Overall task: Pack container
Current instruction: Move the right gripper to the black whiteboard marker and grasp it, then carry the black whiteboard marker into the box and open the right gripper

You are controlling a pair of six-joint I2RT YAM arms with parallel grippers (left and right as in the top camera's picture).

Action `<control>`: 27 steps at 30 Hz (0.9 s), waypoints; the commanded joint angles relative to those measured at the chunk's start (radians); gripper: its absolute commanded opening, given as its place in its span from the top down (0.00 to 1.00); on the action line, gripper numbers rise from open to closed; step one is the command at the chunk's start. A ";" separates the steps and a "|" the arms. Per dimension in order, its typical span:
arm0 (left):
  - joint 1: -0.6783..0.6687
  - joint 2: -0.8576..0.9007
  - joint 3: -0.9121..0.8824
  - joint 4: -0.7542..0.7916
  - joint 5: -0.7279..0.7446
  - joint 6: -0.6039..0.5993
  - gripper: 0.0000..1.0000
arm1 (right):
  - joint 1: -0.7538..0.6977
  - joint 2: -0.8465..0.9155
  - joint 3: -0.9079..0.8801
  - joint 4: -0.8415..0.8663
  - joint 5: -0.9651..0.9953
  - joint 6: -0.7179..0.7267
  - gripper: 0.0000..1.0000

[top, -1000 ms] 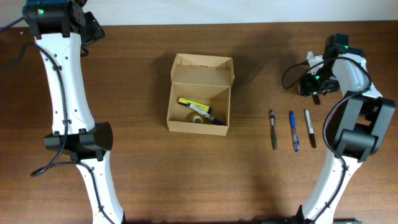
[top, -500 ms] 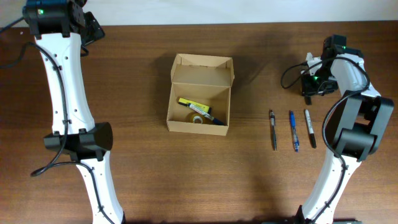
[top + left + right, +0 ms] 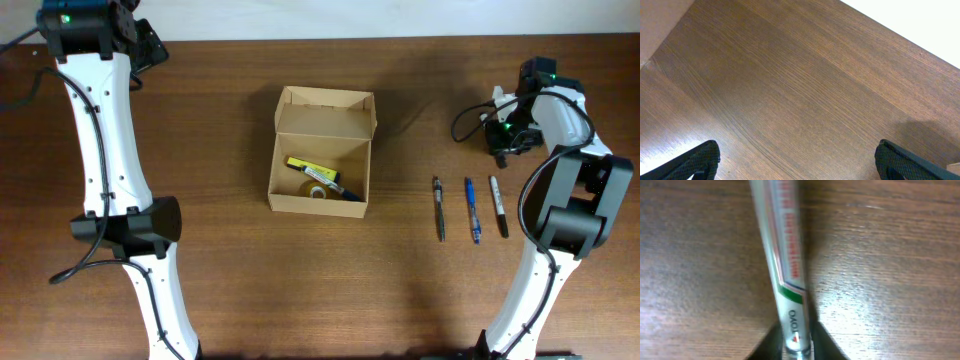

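The container (image 3: 316, 203) is a tan cardboard box at the table's middle, with its flap lid (image 3: 325, 101) open at the back. Inside lie a yellow-and-black item (image 3: 312, 169) and a roll of tape (image 3: 318, 189). Far right, my right gripper (image 3: 505, 138) is down at the table. In the right wrist view my right gripper (image 3: 795, 347) has its fingers pressed on both sides of a clear pen (image 3: 781, 255) printed TOYO, which lies on the wood. My left gripper (image 3: 800, 162) hangs wide open over bare wood at the far left back corner, holding nothing.
Three pens lie side by side right of the box: a black one (image 3: 438, 208), a blue one (image 3: 471, 210) and a black-and-white one (image 3: 497, 206). A black cable (image 3: 466, 122) loops beside the right gripper. The table's back edge is close behind the left gripper.
The right gripper's fingers have closed in onto the clear pen. The left arm, the box and the three pens have not moved.
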 commanded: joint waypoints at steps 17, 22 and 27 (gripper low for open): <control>0.003 -0.034 -0.004 -0.001 -0.010 0.009 0.00 | 0.085 0.002 0.443 -0.229 -0.280 0.074 0.96; 0.003 -0.034 -0.004 -0.001 -0.010 0.009 0.00 | 0.180 -0.027 0.766 -0.373 -0.279 0.142 0.96; 0.003 -0.034 -0.004 -0.001 -0.010 0.009 0.00 | 0.343 -0.053 1.009 -0.499 -0.261 0.075 0.96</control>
